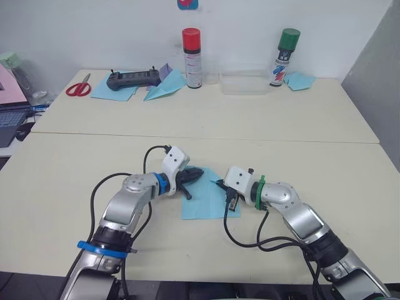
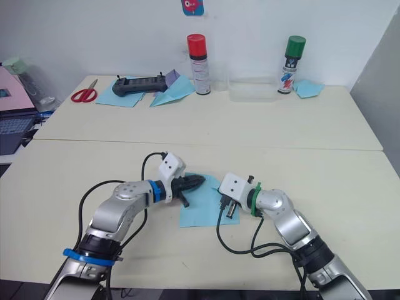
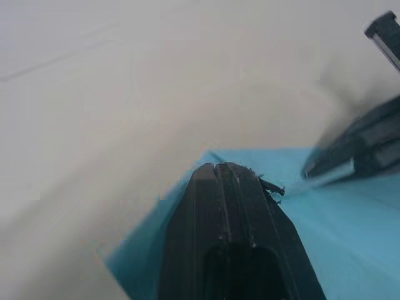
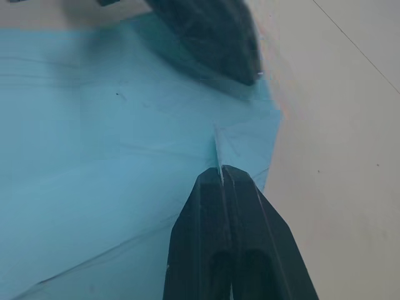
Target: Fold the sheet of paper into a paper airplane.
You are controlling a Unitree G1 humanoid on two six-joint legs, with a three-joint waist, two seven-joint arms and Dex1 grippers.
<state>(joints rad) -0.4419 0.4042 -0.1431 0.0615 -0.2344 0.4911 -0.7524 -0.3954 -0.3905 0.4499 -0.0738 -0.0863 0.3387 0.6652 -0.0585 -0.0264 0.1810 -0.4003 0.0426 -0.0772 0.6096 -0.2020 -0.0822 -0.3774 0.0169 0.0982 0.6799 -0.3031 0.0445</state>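
The sheet of paper [image 1: 206,201] lies flat near the front edge of the pale, smooth desk [image 1: 75,162], between the two arms, with bare surface open on either side and behind it up to the seam where a second desk section begins. It is thin, light blue and roughly rectangular, with faint crease lines running across it. The left gripper [image 1: 195,173] is moving over the sheet's far left corner, its black fingers [image 3: 228,187] pressed together into one tapered point. The right gripper [image 1: 220,184] sits at the sheet's right edge, its fingers [image 4: 225,181] closed on a small raised ridge of the paper there. Black cables loop from both wrists onto the desk. Along the far edge, near the white wall, stand a red-capped spray can [image 1: 192,57] and a green-capped spray can [image 1: 285,57] with a clear plastic box [image 1: 244,83] between them. To the left of the red-capped can lie a light blue paper dart [image 1: 165,85] with a purple scrap, a dark handheld controller [image 1: 131,79] on blue paper, and red-handled scissors [image 1: 78,88].
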